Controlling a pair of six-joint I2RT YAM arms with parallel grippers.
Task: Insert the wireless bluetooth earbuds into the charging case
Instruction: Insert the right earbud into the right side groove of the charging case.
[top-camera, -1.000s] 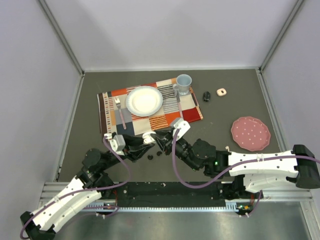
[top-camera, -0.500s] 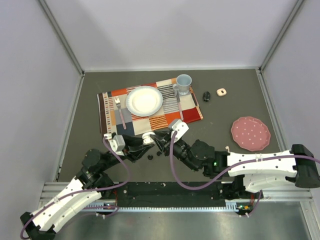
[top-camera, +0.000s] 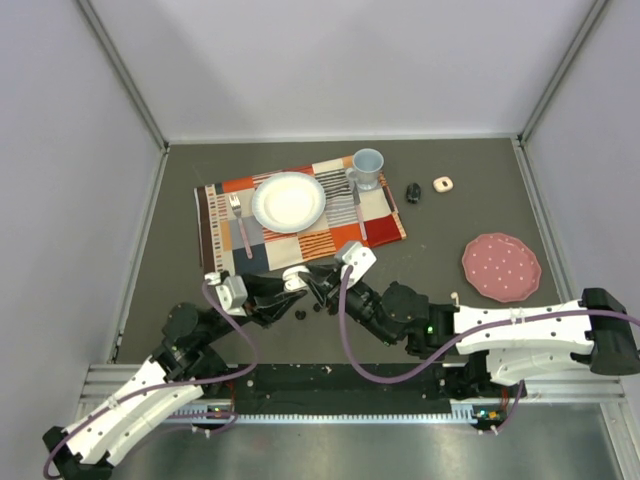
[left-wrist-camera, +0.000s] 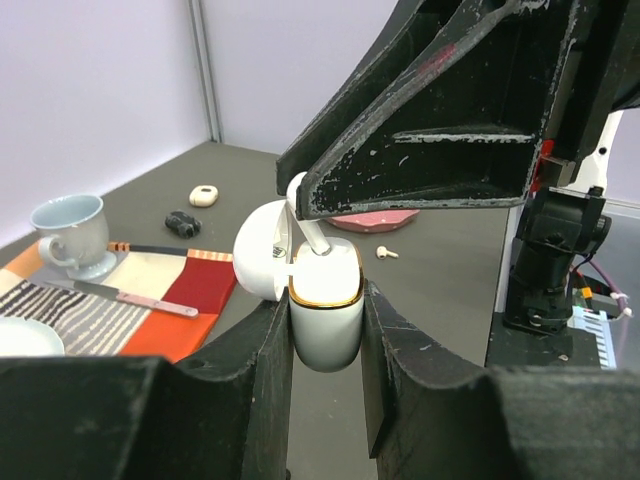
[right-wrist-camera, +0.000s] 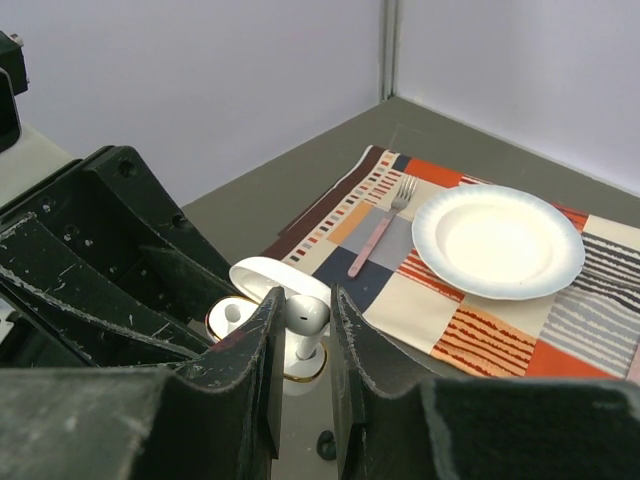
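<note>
The right gripper (right-wrist-camera: 303, 340) is pinching a white earbud (right-wrist-camera: 306, 314) between its two fingers, which are nearly closed on it. The earbud is standing up, with its fat end on top and its thin stem pointing down. Right under it the case (left-wrist-camera: 325, 305) is waiting. The stem is touching or dipping into the open top, but I cannot tell how deep. So I think the next move is going straight down, along the stem.

The left gripper (left-wrist-camera: 326, 345) is squeezing the case tight from both sides and holding it upright. The case is white, with round corners and a gold rim. Its lid (left-wrist-camera: 260, 250) is hanging open to one side. The other hole seems to be empty. Two black earbuds (top-camera: 300, 314) are lying on the table just by the grippers.
</note>
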